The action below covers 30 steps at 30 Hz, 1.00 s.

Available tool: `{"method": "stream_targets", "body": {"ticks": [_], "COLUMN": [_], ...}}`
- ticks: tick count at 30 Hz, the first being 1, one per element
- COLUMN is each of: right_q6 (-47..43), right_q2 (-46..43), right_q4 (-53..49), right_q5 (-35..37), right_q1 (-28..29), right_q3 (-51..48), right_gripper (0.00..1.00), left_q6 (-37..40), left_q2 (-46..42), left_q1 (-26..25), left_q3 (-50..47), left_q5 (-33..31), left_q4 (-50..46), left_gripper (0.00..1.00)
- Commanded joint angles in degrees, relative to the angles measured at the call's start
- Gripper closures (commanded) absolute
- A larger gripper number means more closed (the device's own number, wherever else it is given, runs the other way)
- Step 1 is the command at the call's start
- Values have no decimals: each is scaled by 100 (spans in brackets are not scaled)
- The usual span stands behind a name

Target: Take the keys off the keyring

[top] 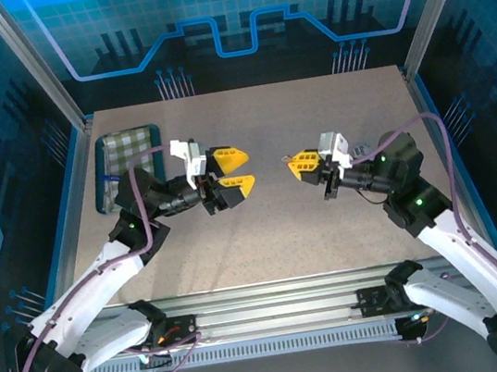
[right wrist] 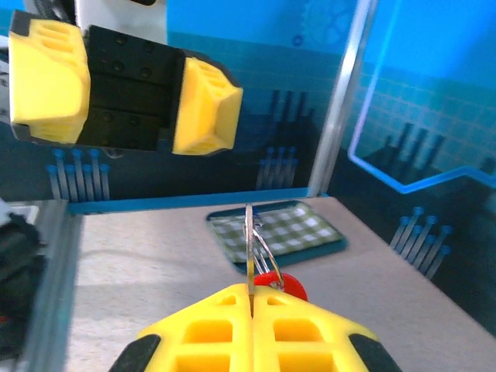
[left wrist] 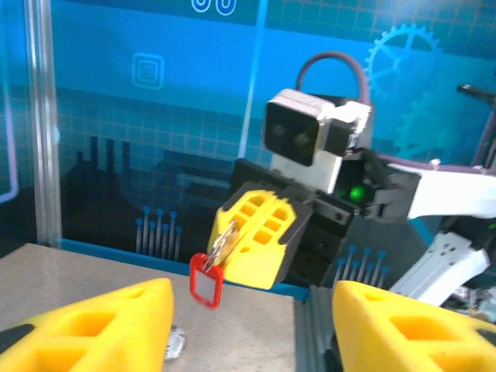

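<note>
Both aloft: right end effector [top: 300, 165] clamped on keyring [left wrist: 208, 280]; left end effector [top: 244, 170] wide, empty.

White-and-black arms [top: 87, 294], purple cables [left wrist: 332, 55], yellow fingers [top: 228, 159].

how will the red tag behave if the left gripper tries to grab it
It will probably swing: the red tag dangles freely under the metal ring pinched in the right gripper. It looks thin and light, so a nudge from the left gripper may just push it aside.
</note>
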Motion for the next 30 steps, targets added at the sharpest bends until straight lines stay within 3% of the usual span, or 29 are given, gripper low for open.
{"method": "stream_targets", "body": {"ticks": [1, 7, 17, 22, 30], "right_q6": [1003, 1981, 4001, 4488, 4831], "right_q2": [140, 429, 1104, 1293, 1450], "right_q4": [581, 1542, 3966, 4530, 4952], "right_q5": [-1409, -2204, -2829, -2885, -2959], "right_q1": [-221, -295, -277, -226, -117], "right_q3": [246, 221, 106, -43, -62], "right_gripper": [100, 100, 100, 100, 100], "left_q6": [-322, -4, -1066, -1258, -1087], "left_q2": [115, 235, 785, 930, 1267], "left_q1": [93, 107, 188, 117, -117], "left_q3": [233, 316, 453, 509, 746], "left_q5": [588, 476, 1364, 1496, 1499], "left_q4": [235, -41, 1259, 1714, 1679], "left_gripper": [38, 37, 38, 36, 34]}}
